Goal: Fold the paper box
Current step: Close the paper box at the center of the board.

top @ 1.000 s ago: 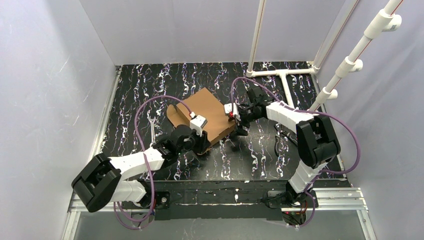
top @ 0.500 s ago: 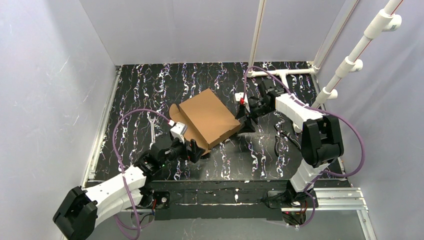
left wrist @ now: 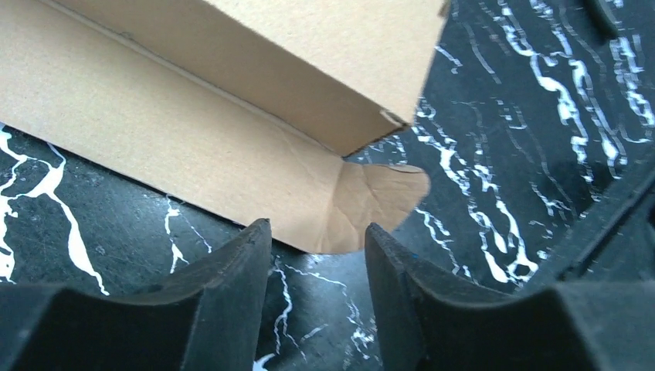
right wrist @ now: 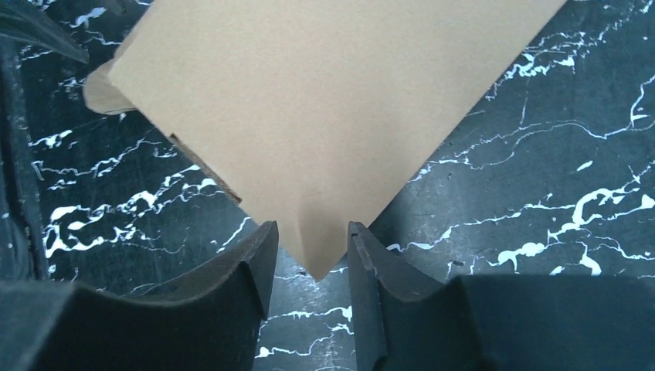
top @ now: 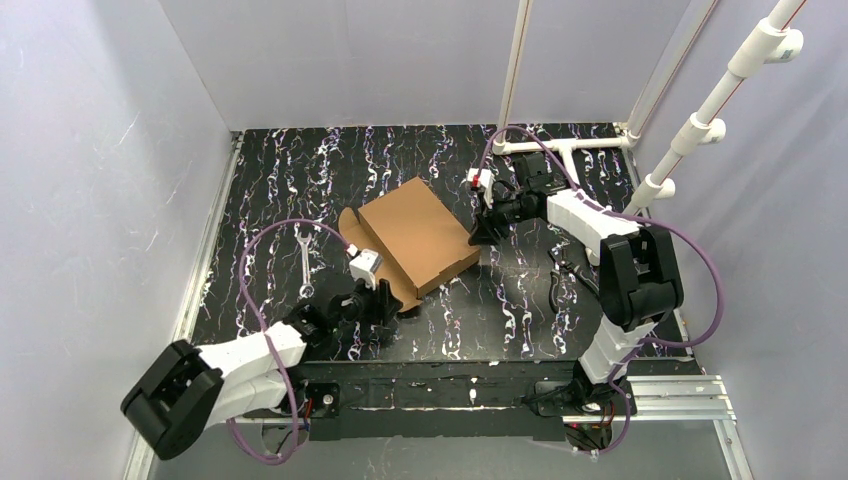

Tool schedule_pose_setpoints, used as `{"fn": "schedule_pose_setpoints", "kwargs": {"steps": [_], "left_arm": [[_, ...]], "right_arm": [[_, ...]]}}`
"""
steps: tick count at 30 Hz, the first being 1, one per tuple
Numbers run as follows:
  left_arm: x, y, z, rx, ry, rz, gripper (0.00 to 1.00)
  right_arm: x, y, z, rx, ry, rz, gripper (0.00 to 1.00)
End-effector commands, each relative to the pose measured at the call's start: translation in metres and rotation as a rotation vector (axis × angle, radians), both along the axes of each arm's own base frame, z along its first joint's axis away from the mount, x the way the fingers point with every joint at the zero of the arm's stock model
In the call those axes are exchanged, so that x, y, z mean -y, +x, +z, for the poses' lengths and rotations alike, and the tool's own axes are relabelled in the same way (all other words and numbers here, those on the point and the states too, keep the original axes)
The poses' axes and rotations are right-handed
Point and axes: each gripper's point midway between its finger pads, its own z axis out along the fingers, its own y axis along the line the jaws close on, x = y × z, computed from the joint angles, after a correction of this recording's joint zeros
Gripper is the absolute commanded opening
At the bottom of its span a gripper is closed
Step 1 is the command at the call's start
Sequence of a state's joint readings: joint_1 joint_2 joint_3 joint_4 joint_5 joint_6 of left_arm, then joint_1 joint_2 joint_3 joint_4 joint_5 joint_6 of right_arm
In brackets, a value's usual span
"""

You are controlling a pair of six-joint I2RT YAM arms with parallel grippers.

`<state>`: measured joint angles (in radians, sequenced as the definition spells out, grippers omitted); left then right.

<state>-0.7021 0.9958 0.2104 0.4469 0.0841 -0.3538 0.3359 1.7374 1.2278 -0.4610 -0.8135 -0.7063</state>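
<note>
The paper box [top: 415, 235] is a brown cardboard shape lying at the middle of the black marbled table, its lid face up and a rounded tab at its near left corner. My left gripper [top: 385, 303] sits low at that corner. In the left wrist view the gripper [left wrist: 317, 238] is open and empty, and the rounded tab [left wrist: 378, 197] lies just beyond the fingertips. My right gripper [top: 483, 231] is at the box's right corner. In the right wrist view the gripper [right wrist: 313, 243] has its jaws apart, with the pointed box corner [right wrist: 317, 232] reaching in between the fingertips.
A silver wrench [top: 303, 262] lies left of the box. A dark hand tool [top: 560, 272] lies to the right, near the right arm. A white pipe frame [top: 565, 148] stands at the back right. Pale walls close in the table on three sides.
My left arm drew back from the box toward the near edge. My right gripper left the box's right side and settled at its corner. The right jaws narrowed and the left jaws widened. The box shifted slightly.
</note>
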Motion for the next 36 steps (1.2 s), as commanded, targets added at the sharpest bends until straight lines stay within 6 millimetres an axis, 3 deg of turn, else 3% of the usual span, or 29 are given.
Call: {"fn": "schedule_pose_setpoints", "kwargs": {"steps": [1,10,13,19,22,30,36], "left_arm": [[0.009,0.022,0.004,0.014,-0.029,0.057,0.43],[0.057,0.027,-0.007,-0.098,-0.086,-0.096,0.36],[0.066,0.028,-0.01,-0.128,-0.114,-0.113,0.36],[0.081,0.04,-0.011,-0.16,-0.178,-0.088,0.35],[0.079,0.044,-0.008,-0.148,-0.189,-0.056,0.34],[0.048,0.026,0.013,-0.078,-0.179,-0.009,0.31],[0.026,0.03,0.004,-0.092,-0.098,0.094,0.08]], "right_arm": [[0.001,0.019,-0.016,-0.026,-0.029,-0.11,0.44],[0.021,0.049,-0.034,0.017,-0.145,-0.295,0.25],[0.023,0.052,-0.034,0.031,-0.155,-0.307,0.27],[0.02,0.049,-0.026,0.044,-0.138,-0.27,0.42],[0.021,0.045,-0.022,0.056,-0.137,-0.234,0.45],[0.022,0.024,-0.007,0.096,-0.13,-0.064,0.56],[0.026,0.025,-0.001,0.124,-0.152,-0.07,0.56]]}}
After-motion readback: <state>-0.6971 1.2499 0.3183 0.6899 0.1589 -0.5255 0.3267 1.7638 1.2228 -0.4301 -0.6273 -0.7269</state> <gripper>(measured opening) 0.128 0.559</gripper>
